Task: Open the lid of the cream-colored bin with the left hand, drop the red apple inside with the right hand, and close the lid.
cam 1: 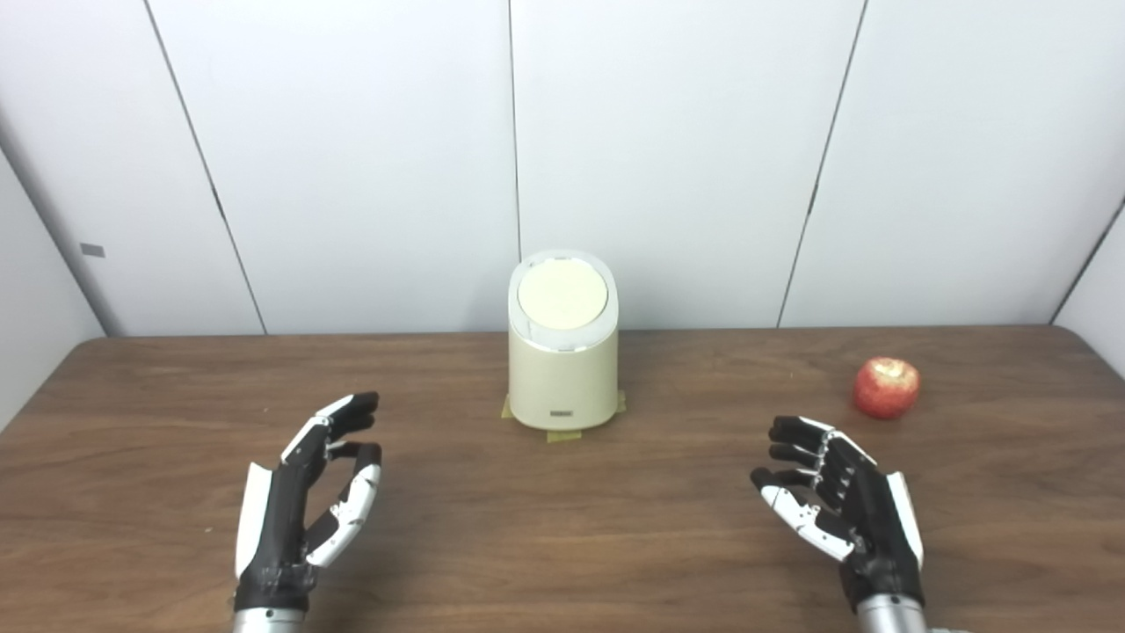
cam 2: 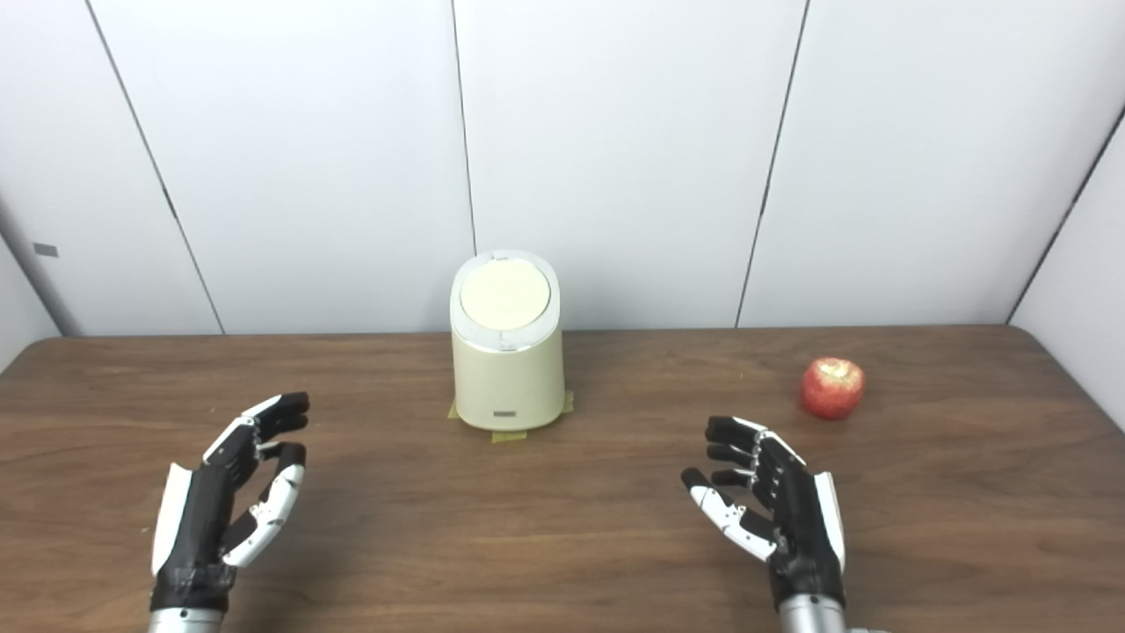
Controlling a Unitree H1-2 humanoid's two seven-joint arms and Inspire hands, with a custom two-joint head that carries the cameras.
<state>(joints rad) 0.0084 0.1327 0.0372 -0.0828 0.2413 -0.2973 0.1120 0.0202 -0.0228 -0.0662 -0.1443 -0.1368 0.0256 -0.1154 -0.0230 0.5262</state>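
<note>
White wall panels behind our wooden table (cam 1: 176,378); cream bin (cam 1: 562,374) sits center-back w/ lid (cam 1: 562,294) shut. Red apple (cam 1: 886,387) lies far right, near our right hand (cam 1: 839,505). Both it & left hand (cam 1: 303,492) hover empty, fingers spread.

Brown wooden table (cam 1: 176,396), cream bin (cam 1: 562,369) mid-back on tape, red apple (cam 1: 886,387) right

We see the left hand (cam 1: 303,492) empty, fingers apart, palm inward. The right hand (cam 1: 839,505) mirrors it, also empty, fingers spread.
</note>
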